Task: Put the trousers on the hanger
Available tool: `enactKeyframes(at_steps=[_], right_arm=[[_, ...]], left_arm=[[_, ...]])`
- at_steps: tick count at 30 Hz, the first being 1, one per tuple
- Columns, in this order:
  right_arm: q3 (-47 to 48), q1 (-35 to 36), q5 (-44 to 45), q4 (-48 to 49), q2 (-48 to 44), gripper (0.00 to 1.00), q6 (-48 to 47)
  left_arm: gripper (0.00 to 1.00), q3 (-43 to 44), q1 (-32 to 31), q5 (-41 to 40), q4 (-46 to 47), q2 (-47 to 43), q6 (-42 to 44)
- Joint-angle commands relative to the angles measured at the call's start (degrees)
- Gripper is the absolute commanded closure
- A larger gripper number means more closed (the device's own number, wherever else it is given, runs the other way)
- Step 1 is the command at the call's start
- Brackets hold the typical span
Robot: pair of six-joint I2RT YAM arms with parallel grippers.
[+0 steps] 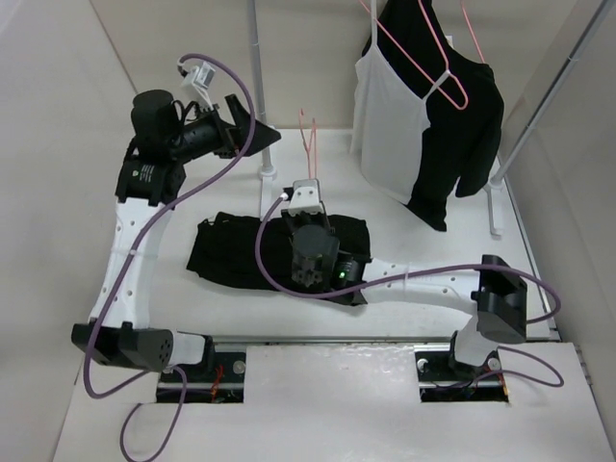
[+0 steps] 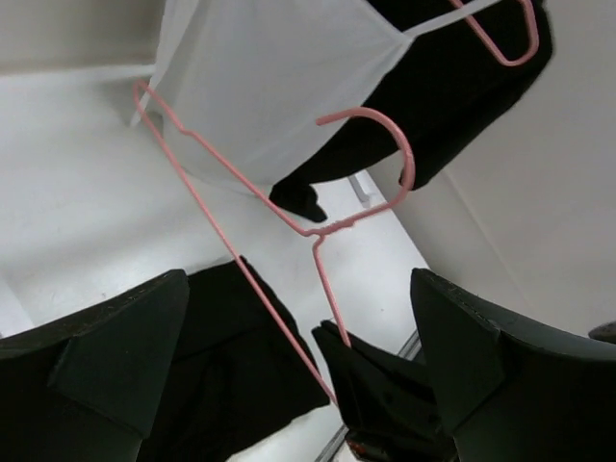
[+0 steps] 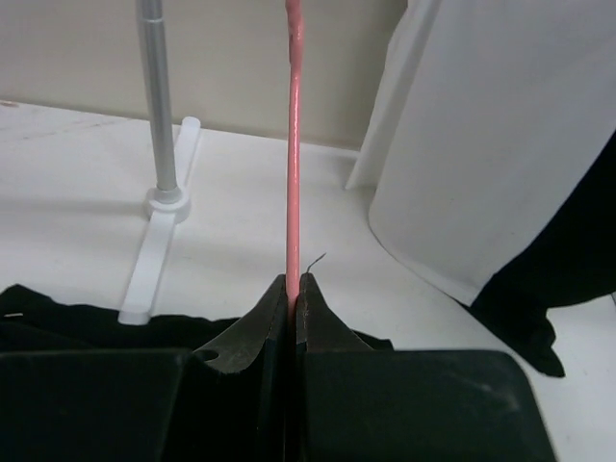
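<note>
The black trousers [image 1: 231, 252] lie flat on the white table, partly under my right arm. Over them, my right gripper [image 1: 314, 185] is shut on one end corner of the pink hanger [image 1: 308, 144], which stands upright and edge-on. In the right wrist view the wire [image 3: 293, 144] rises straight out of the closed fingers [image 3: 274, 313]. My left gripper [image 1: 258, 133] hovers high at the back left, wide open and empty. Its view looks down past its fingers [image 2: 115, 356] at the hanger [image 2: 241, 197] and the trousers [image 2: 217, 371].
A rack at the back right carries a white camisole [image 1: 390, 115] on a second pink hanger [image 1: 448, 82], beside a black top [image 1: 462, 135]. The rack's pole and white foot [image 1: 258, 115] stand just left of the held hanger. A metal rail [image 1: 318, 339] runs along the near edge.
</note>
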Motion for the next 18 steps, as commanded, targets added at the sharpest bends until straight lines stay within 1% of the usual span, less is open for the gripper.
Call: enactKeyframes(at_steps=[1, 4, 5, 7, 9, 13, 16, 18], right_arm=[[0.9, 0.6, 4.6, 1.7, 0.0, 1.00, 1.2], [1.4, 0.6, 4.6, 0.2, 2.2, 1.00, 1.2], [2.0, 1.2, 4.6, -0.3, 2.2, 1.00, 1.2], [2.0, 1.7, 5.1, -0.3, 3.0, 1.00, 1.2], [2.5, 2.2, 5.8, -1.0, 5.1, 1.00, 1.2], [2.5, 3.4, 6.4, -1.0, 7.2, 1.00, 1.2], [3.0, 3.4, 6.9, -1.0, 7.7, 1.00, 1.2], [3.0, 3.4, 6.9, -1.0, 7.7, 1.00, 1.2]], left_arm=[[0.00, 5.4, -2.7, -4.3, -2.5, 1.0, 0.8], [0.00, 10.6, -5.1, -8.4, -6.3, 4.0, 4.3], [0.00, 12.7, -5.8, -9.0, -7.7, 5.5, 4.8], [0.00, 13.9, -6.4, -9.5, -8.2, 6.7, 5.5], [0.00, 14.5, -6.4, -8.9, -8.2, 7.6, 5.5], [0.00, 13.7, -9.3, -8.9, -8.2, 8.2, 6.9], [0.00, 12.2, -10.9, -13.4, -10.4, 8.7, 8.0], [0.06, 11.6, -10.9, -17.6, -12.5, 9.4, 9.8]])
